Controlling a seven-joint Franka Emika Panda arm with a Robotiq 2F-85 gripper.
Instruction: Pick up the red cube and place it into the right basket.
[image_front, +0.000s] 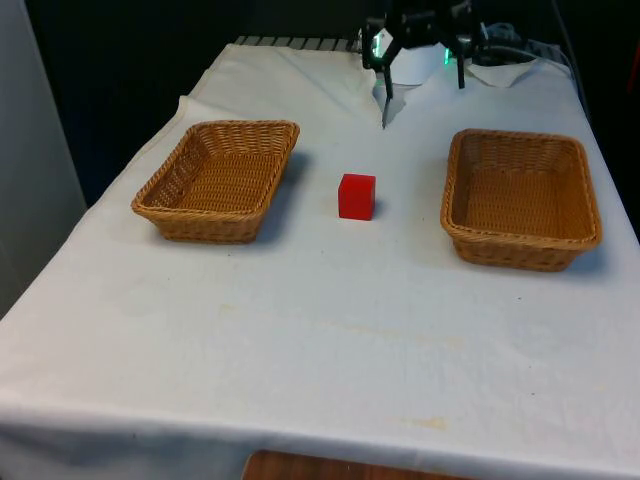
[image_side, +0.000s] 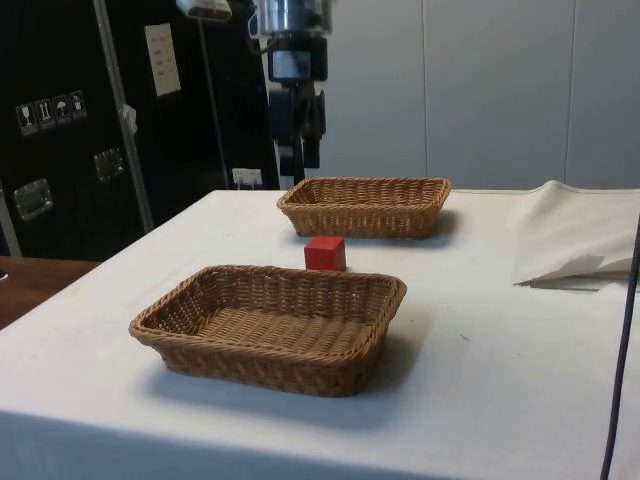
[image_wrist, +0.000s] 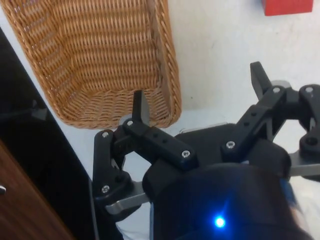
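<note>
On the surface (image_front: 320, 320): two baskets (image_front: 218, 180) (image_front: 522, 198), one red cube (image_front: 357, 196); claw (image_wrist: 200, 97) spread apart, apparently empty, cube edge-cropped at wrist.

On the white-clothed tabletop (image_side: 480, 390) a wicker basket (image_side: 268, 326) sits nearest the camera, shallow and rectangular. Just behind that near basket stands the red cube (image_side: 325, 253), its lower part hidden by the basket's far rim. Beyond the cube lies a second wicker basket (image_side: 364, 206), well apart from the near basket. Above the far basket's left end hangs the gripper (image_side: 298, 165), dark and pointing down, clear of the cloth. To the far basket's right lies a folded heap of white cloth (image_side: 575, 240).
</note>
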